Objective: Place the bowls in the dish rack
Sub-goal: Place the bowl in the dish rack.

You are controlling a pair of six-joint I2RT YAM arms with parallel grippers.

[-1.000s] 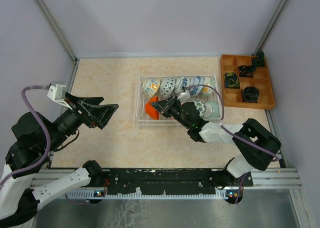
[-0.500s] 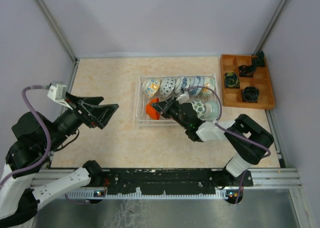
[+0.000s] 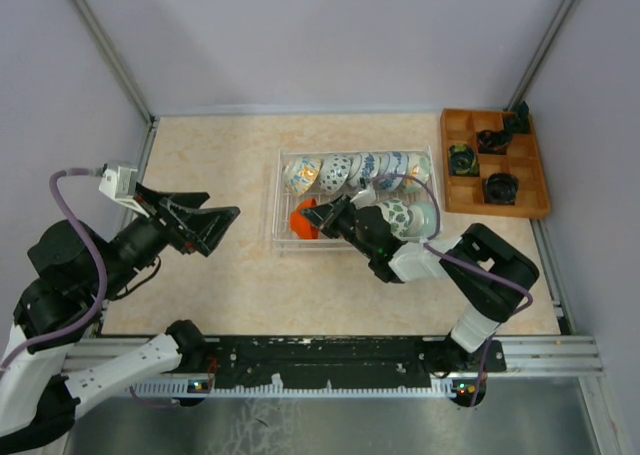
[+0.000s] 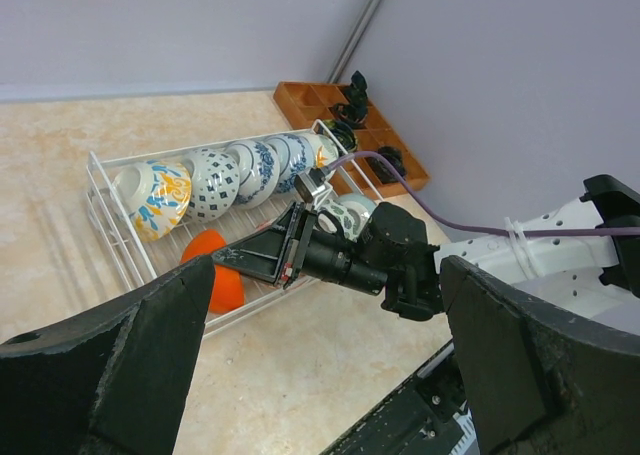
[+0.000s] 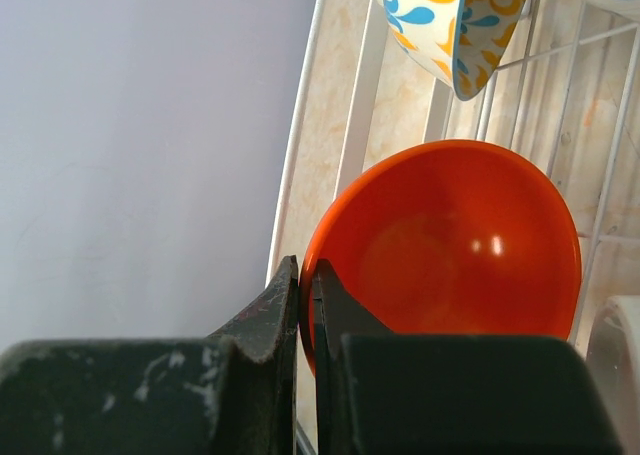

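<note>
Right gripper (image 5: 306, 275) clamps the orange bowl (image 5: 450, 245) by its rim, lower left in the dish rack (image 3: 276, 200) — left gripper (image 3: 220, 220) hangs wide open, left of frame.

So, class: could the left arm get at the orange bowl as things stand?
Probably yes: the open left gripper faces the rack's left end, where the orange bowl sits, with nothing between. But the right gripper is shut on its rim.

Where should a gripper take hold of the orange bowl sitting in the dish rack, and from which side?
By the thin rim, one finger inside, one outside, coming at its open mouth. The orange bowl is tipped on its side in the dish rack, mouth toward the right gripper, which is shut on that rim.
</note>
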